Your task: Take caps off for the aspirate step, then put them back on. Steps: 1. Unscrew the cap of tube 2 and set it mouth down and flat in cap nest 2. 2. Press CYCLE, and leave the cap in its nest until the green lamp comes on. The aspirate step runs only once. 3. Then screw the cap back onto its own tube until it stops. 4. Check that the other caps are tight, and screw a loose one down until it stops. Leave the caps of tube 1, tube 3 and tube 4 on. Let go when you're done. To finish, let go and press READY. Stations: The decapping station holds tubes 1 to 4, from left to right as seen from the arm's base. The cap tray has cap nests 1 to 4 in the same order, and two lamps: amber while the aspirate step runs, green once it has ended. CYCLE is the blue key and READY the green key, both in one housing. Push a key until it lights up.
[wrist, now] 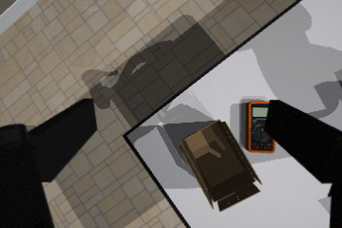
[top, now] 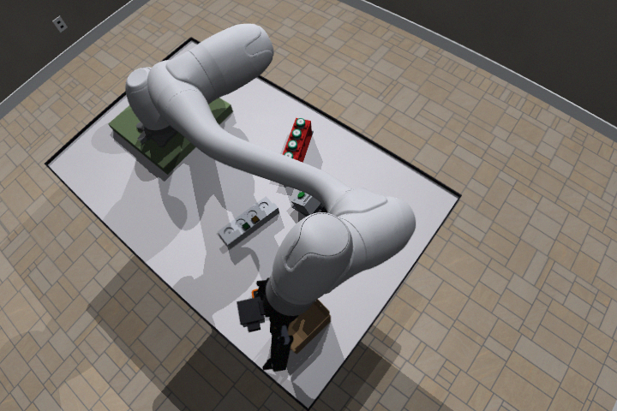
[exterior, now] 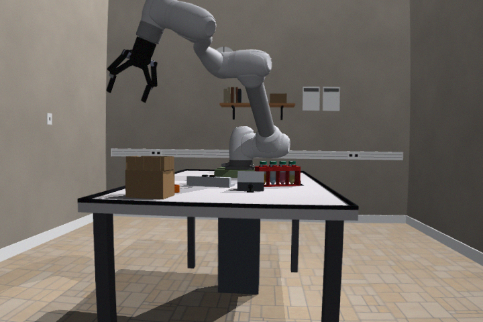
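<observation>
gripper (exterior: 129,88) spread wide, empty, high over desk (exterior: 219,197) corner | tube 2 cap (top: 296,133): likely light, rigid, small; pinch its sides

1. The arm (exterior: 249,68) rises from its base near one table edge, bends, and reaches high over the opposite corner.
2. The gripper (exterior: 130,85) hangs high above that corner, pointing down, fingers spread fully, holding nothing.

Arm (top: 251,159) spans table (top: 124,193) from green base plate (top: 124,133), 10 o'clock, to 5 o'clock. Red tube rack (top: 303,145) at 1 o'clock; cap tray (top: 231,237) ctr. Gripper (top: 276,342) beside cardboard box (top: 314,322).
</observation>
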